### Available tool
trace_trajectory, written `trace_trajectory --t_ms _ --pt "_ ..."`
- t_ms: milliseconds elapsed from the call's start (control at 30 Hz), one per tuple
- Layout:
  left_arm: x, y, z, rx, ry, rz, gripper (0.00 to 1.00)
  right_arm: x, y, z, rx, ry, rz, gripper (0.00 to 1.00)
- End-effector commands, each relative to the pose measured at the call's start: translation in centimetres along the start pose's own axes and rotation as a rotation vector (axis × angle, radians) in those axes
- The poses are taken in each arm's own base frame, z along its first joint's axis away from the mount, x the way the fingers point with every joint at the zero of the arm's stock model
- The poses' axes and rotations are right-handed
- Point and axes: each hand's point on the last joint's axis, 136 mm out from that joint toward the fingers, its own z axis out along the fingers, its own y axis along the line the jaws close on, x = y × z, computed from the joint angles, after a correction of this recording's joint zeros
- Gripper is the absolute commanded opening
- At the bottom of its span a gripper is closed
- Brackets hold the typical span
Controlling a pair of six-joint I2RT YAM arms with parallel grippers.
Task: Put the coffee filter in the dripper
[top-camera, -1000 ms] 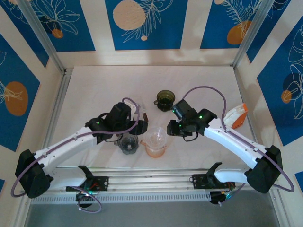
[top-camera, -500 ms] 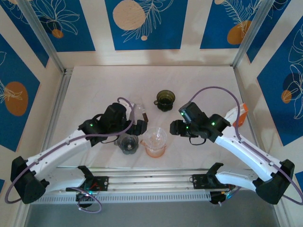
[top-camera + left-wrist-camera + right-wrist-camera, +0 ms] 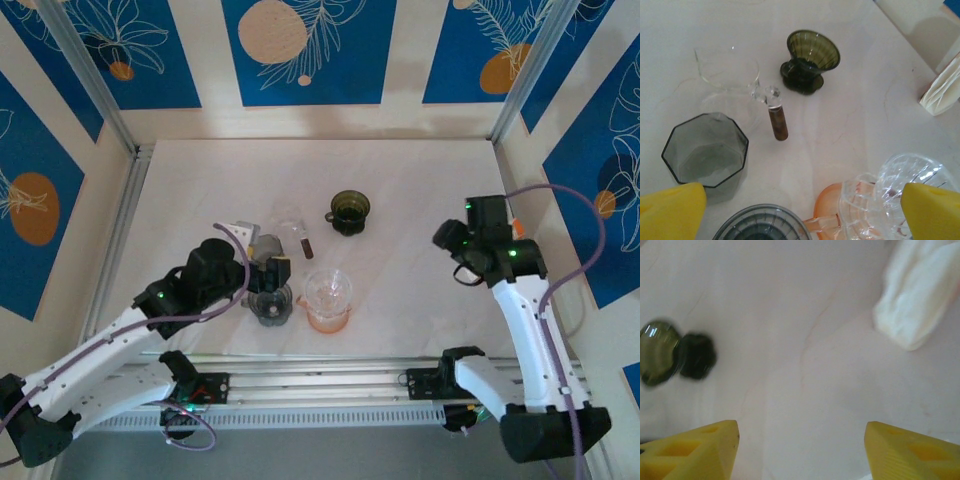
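Along the near edge ran a slotted aluminium rail [image 3: 320, 385]. Beyond it lay the pale, matt tabletop [image 3: 420, 170], faintly creased like cloth. The left pincer [image 3: 800, 216] hung over its near left-centre, the blunt yellow fingertips [image 3: 670, 212] wide apart with nothing gripped. Just ahead of it sat a smoky ribbed bowl [image 3: 760, 224] with a round rim. Just right of that, an orange translucent server [image 3: 832, 215] carried the clear dripper [image 3: 907, 177], a glassy, ribbed cone. A little farther stood a grey octagonal tumbler [image 3: 705, 155], thin-walled and see-through. Behind it was a clear glass jug [image 3: 727, 67] with a brown rod-like handle [image 3: 778, 122] on its near side. Farther still was the green dripper [image 3: 810, 52], dark, fluted and funnel-shaped on a scalloped foot, apart from the rest. The right pincer [image 3: 802, 452] hovered near the right edge, well apart from the glassware, its yellow wedge-shaped fingertips spread and holding nothing. Beyond them the coffee filter [image 3: 915, 300], white, softly folded paper, lay on the tabletop by the right wall, in neither dripper. Around the tabletop rose cream walls with blue panels [image 3: 300, 50] printed with orange discs and white leaf outlines, framed by slanting aluminium posts [image 3: 90, 75].
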Motion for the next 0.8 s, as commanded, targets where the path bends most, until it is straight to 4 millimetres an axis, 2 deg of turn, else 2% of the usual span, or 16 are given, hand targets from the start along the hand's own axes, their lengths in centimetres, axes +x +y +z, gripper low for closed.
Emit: trace_trajectory --t_ms 0,267,533,633,767 --pt "-0.5 -0.3 -0.1 0.008 -0.028 0.002 1.0 -1.2 -2.0 1.6 0.015 0.014 0.065 0.67" --pt "1.8 -0.2 0.2 0.058 -0.011 -0.066 1.0 -3.7 -6.6 6.1 0.105 0.027 0.159 0.56" --pt "3.3 1.1 0.0 0.037 -0.026 -0.066 1.0 -4.7 -8.2 8.2 0.119 0.055 0.154 0.51" --pt "3.6 1.1 0.1 0.045 -0.028 -0.068 1.0 -4.9 -9.3 8.8 0.131 0.057 0.17 0.46" --pt "3.9 0.8 0.4 0.063 -0.027 -0.068 1.0 -4.8 -10.7 9.5 0.155 0.066 0.191 0.46"
